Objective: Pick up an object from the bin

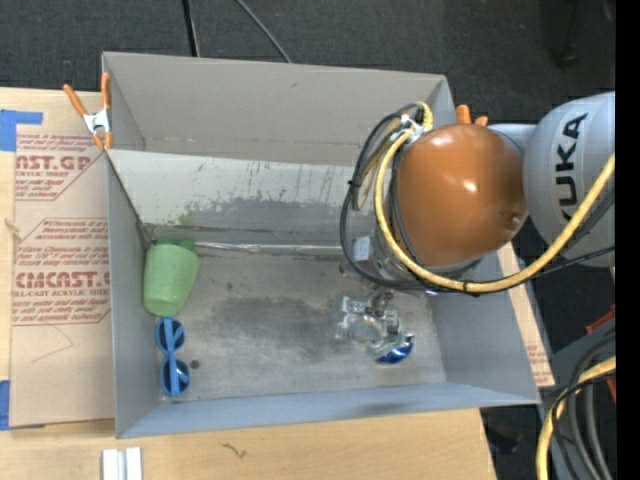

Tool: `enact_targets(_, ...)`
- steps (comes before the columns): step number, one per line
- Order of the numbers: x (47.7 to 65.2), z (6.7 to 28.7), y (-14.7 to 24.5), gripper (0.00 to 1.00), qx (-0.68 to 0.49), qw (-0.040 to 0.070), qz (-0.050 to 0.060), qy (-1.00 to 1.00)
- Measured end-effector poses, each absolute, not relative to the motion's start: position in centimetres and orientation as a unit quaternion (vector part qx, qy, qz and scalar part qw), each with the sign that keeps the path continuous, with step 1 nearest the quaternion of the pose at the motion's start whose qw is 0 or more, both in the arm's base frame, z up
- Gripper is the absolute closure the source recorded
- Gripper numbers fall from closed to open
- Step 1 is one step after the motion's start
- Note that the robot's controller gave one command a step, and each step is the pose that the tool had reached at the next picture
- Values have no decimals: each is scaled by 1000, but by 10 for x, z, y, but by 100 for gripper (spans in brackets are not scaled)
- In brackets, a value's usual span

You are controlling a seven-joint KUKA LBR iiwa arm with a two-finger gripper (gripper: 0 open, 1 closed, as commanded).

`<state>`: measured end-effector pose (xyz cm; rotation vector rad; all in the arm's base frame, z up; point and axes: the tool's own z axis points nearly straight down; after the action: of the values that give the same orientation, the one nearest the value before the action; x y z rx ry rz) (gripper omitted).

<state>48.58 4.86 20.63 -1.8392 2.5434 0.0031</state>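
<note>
My gripper [368,320] reaches down below the orange dome to the bin floor at the right of the middle. Its metal fingertips stand right over a small clear and blue thing [394,349] lying on the floor there. Whether that thing is between the fingers cannot be made out. A pale green cup [169,277] lies on its side against the left wall. Just in front of it, in the front left corner, lie blue toy glasses [172,356].
The arm with its orange dome and cables covers the back right part of the bin. The grey floor between the green cup and the gripper is bare.
</note>
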Motion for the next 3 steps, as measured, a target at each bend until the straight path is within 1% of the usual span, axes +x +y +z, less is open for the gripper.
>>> enact_targets(1, 486, 160, 52, 100, -646, 0, 2, 763)
enact_targets(2, 495, 208, 52, 100, -592, 2, 0, 806)
enact_targets(3, 497, 185, 51, 100, -695, 0, 1, 719)
